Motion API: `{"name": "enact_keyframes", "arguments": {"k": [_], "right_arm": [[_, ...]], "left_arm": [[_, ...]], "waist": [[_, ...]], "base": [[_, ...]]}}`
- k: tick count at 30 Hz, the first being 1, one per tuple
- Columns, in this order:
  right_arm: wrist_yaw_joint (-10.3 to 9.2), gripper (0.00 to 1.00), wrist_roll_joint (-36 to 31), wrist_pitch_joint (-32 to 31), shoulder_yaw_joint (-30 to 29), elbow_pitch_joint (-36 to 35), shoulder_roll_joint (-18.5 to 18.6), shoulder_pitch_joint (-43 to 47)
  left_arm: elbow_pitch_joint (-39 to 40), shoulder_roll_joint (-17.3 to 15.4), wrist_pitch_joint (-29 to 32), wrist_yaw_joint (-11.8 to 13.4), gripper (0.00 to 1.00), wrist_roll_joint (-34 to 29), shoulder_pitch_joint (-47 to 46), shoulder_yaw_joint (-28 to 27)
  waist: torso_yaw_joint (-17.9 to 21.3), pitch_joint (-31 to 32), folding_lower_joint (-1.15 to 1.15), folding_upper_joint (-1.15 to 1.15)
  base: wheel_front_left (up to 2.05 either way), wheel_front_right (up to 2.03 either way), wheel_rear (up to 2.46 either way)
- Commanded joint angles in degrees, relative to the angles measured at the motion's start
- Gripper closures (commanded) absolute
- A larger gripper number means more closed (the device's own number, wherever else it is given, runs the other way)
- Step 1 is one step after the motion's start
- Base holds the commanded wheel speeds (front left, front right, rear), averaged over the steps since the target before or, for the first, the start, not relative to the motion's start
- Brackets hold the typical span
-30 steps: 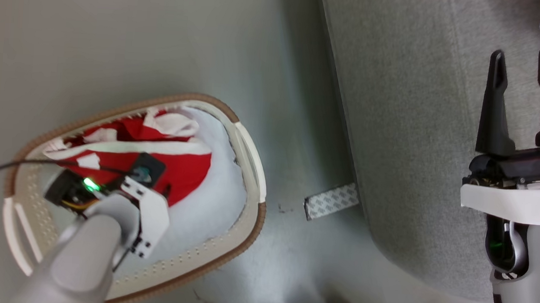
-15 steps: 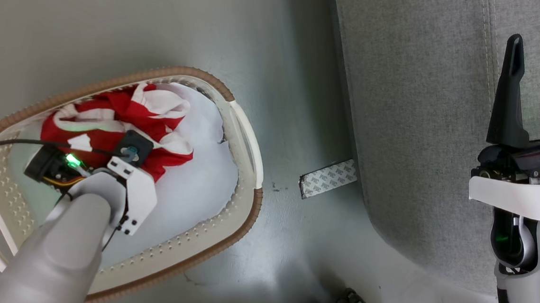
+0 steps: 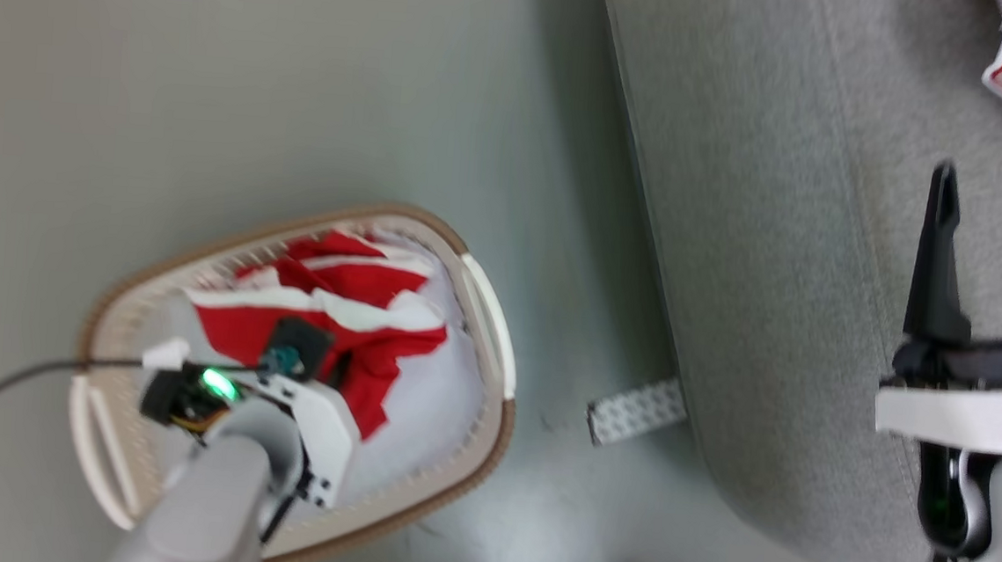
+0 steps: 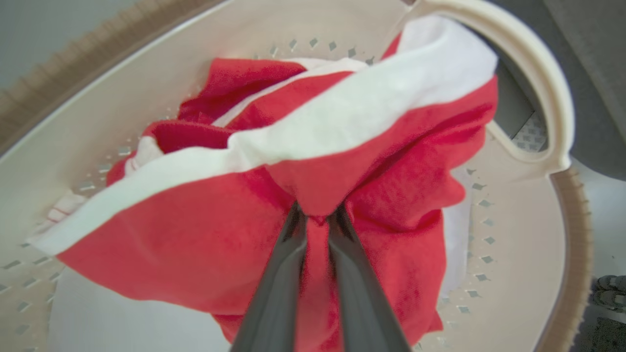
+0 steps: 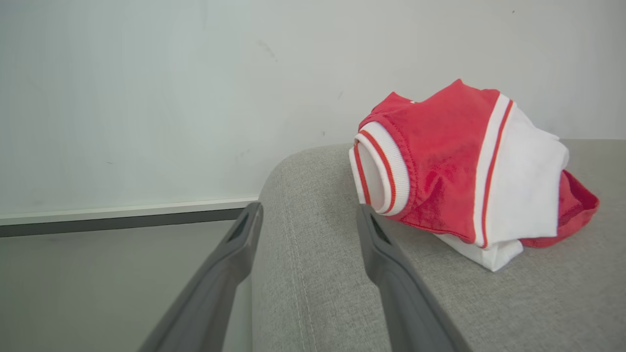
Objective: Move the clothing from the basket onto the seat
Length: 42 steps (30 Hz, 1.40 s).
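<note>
About halfway, I judge. 1 piece of clothing [image 5: 440, 161] lies on the seat [image 5: 313, 274], close to its rounded end edge. A second red piece [image 4: 186, 244] is in the basket [image 4: 543, 93], with the left jaws pinched tight on a fold of it. The right jaws stand wide apart and empty over the seat's edge. Lifting, carrying and releasing are left to do.
</note>
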State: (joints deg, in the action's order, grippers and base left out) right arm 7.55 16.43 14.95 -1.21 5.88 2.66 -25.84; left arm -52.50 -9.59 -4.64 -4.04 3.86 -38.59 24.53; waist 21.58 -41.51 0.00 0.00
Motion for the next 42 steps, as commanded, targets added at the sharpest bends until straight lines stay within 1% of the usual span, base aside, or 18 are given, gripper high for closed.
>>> {"name": "enact_keyframes", "arguments": {"k": [1,5,11,15,21,26,32,38,42], "right_arm": [[-0.13,0.0,-0.7,0.1,-0.5,0.5,0.2,1.3],[-0.13,0.0,-3.4,0.1,-2.2,2.1,0.2,5.6],[-0.13,0.0,-7.1,0.1,-3.8,4.0,0.2,11.7],[-0.13,0.0,-9.0,0.1,-4.4,4.5,0.2,15.1],[-0.13,0.0,-10.6,0.1,-5.0,5.5,0.2,19.7],[-0.13,0.0,-11.1,0.1,-4.5,6.3,0.2,22.9],[-0.14,0.0,-10.9,0.1,-2.8,6.6,0.2,24.7],[-0.13,0.0,-11.3,0.1,-1.7,7.0,0.2,25.8],[-0.13,0.0,-11.7,0.1,-1.1,7.1,0.2,26.4]], "left_arm": [[0.3,0.4,-0.4,-0.2,1.0,0.5,1.2,-0.1],[1.4,2.8,-2.8,-0.5,1.0,3.5,5.1,-0.8],[5.2,4.6,-4.8,-0.6,1.0,7.7,10.7,-2.4],[9.6,5.1,-5.3,0.4,1.0,10.5,14.4,-3.7],[18.8,5.5,-4.5,2.4,1.0,13.2,19.5,-5.0],[27.8,3.9,-2.5,4.7,1.0,13.9,23.1,-6.3],[38.3,1.2,0.2,7.5,1.0,14.7,25.3,-9.0],[46.8,-1.0,3.1,8.5,1.0,14.9,25.7,-10.2],[52.1,-1.8,5.1,9.2,1.0,14.8,25.9,-10.4]], "waist": [[-4.1,6.3,0.0,0.0],[-7.5,14.1,0.0,0.0],[-11.3,24.4,0.0,0.0],[-13.2,29.6,0.0,0.0],[-15.7,36.3,0.0,0.0],[-16.8,40.9,0.0,0.0],[-17.0,43.2,0.0,0.0],[-16.9,45.3,0.0,0.0],[-17.0,46.0,0.0,0.0]], "base": [[0.0,0.0,0.0],[0.0,0.0,0.0],[0.0,0.0,0.0],[0.0,0.0,0.0],[0.0,0.0,0.0],[0.0,0.0,0.0],[0.0,0.0,0.0],[0.0,0.0,0.0],[0.0,0.0,0.0]]}}
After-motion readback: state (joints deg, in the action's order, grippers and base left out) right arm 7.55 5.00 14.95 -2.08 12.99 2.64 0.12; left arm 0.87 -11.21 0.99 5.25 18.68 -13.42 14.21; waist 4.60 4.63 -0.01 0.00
